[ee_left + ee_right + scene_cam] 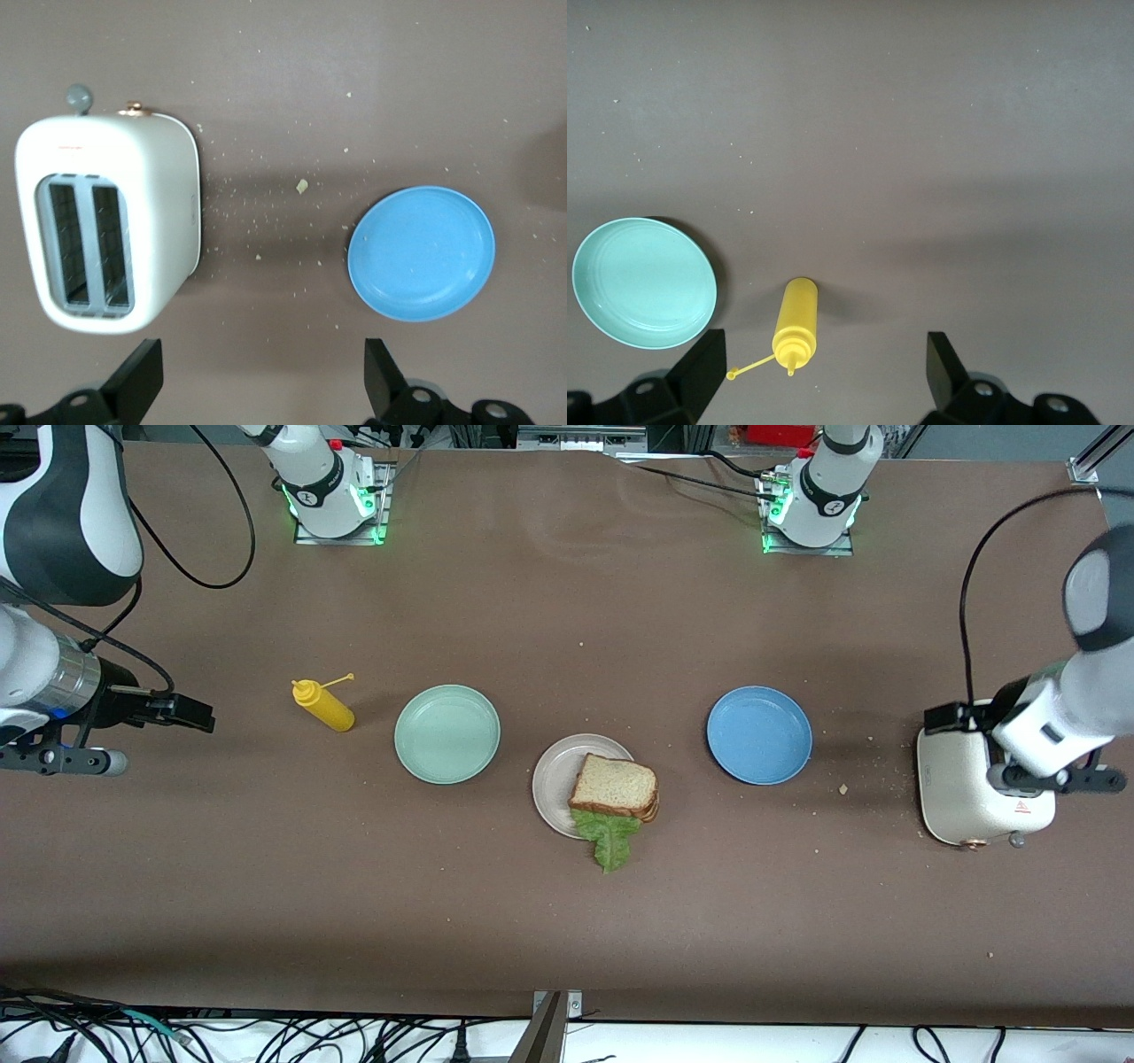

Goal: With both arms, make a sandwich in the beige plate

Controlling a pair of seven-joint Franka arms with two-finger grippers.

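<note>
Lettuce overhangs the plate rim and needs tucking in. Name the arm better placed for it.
Neither clearly. The sandwich sits on the beige plate mid-table. The left gripper is open over the table by the toaster; the right gripper is open near the mustard bottle. Left, marginally, as the sandwich sits toward its side of the plate.

A white toaster (pixel 973 797), blue plate (pixel 759 734), mint-green plate (pixel 447 733) and yellow squeeze bottle (pixel 324 705) are sitting on the brown table (pixel 567 921), with what are probably crumbs (pixel 302 186) lying scattered.

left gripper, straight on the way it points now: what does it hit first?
Left gripper points down, fingers open. Likely bare table, in the gap between the toaster and the blue plate. Depth unclear, but neither looks in line.
</note>
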